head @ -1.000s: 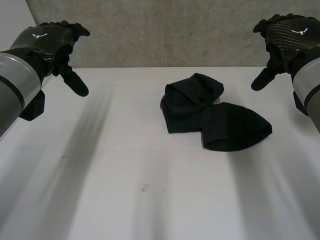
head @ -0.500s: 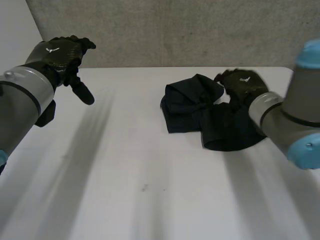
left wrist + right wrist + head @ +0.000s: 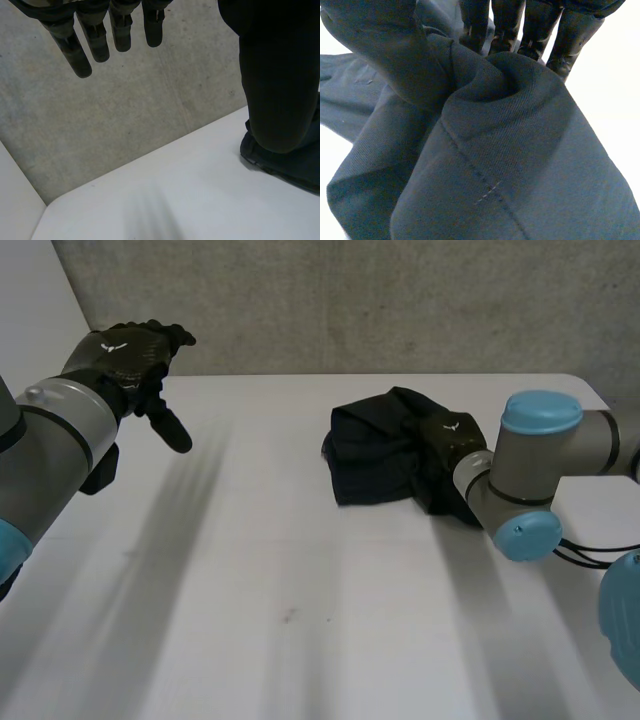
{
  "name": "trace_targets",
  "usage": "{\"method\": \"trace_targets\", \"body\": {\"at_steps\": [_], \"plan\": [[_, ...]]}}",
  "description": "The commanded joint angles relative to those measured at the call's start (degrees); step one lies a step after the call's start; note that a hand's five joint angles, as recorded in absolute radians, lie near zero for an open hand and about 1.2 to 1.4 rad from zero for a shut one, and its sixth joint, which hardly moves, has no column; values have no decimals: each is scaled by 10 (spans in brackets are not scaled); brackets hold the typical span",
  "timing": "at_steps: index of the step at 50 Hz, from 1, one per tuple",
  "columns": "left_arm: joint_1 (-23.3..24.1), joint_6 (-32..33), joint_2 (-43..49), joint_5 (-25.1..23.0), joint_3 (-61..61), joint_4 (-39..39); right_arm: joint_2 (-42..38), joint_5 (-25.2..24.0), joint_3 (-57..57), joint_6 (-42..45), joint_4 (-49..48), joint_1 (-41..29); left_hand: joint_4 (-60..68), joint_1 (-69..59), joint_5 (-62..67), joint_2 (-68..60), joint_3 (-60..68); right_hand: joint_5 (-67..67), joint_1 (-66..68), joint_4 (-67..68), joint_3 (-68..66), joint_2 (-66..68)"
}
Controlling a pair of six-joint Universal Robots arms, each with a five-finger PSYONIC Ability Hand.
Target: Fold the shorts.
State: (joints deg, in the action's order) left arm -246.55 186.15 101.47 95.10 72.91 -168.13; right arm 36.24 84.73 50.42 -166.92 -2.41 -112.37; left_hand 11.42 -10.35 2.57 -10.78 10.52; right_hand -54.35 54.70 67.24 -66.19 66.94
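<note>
The dark navy shorts point(image 3: 375, 455) lie crumpled on the white table point(image 3: 250, 570), right of the middle. My right hand point(image 3: 452, 432) is on their right side. In the right wrist view its fingers point(image 3: 535, 30) and thumb point(image 3: 385, 45) pinch a raised fold of the shorts point(image 3: 510, 165) between them. My left hand point(image 3: 125, 355) hovers above the table's far left corner, well apart from the cloth. Its fingers point(image 3: 100, 35) hang straight and hold nothing, and an edge of the shorts point(image 3: 295, 167) lies beyond its thumb.
My right arm point(image 3: 540, 460) reaches low across the table just right of the shorts. A grey concrete wall point(image 3: 350, 300) stands behind the table's far edge. Bare white table stretches in front of the shorts and to their left.
My right arm swung down from the upper right onto the shorts and its hand closed on a fold. The cloth's right lobe bunched up. My left hand shifted slightly.
</note>
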Motion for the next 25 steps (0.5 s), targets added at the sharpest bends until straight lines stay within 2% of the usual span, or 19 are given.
{"method": "trace_targets", "body": {"at_steps": [1, 4, 9, 14, 19, 20, 25], "plan": [[-2, 0, -6, 0, -2, 0, 71, -18, 7, -4, 49, -7, -10, 0, -22, 4, -1, -156, 253, 128, -138, 131], [-4, 0, -15, 0, -2, 0, 114, -33, 13, -10, 63, -33, -10, 0, -22, 4, -1, -156, 253, 128, -138, 131], [-8, -1, -33, 1, -4, -12, 207, -57, 17, -27, 59, -118, -10, 0, -22, 4, -1, -156, 253, 128, -138, 131], [-12, -2, -41, 4, -4, -26, 254, -55, 5, -74, 50, -143, -10, 0, -22, 4, -1, -156, 253, 128, -138, 131], [-29, -2, -51, 3, -5, -27, 288, -35, 9, -132, 53, -145, -10, 0, -22, 4, -1, -156, 253, 128, -138, 131], [-36, -3, -54, 2, -5, -27, 294, -19, 19, -140, 56, -142, -10, 0, -22, 4, -1, -156, 253, 128, -138, 131], [-41, -4, -59, 1, -5, -27, 306, 17, 83, -133, 90, -135, -10, 0, -22, 4, -1, -156, 253, 128, -138, 131]]}}
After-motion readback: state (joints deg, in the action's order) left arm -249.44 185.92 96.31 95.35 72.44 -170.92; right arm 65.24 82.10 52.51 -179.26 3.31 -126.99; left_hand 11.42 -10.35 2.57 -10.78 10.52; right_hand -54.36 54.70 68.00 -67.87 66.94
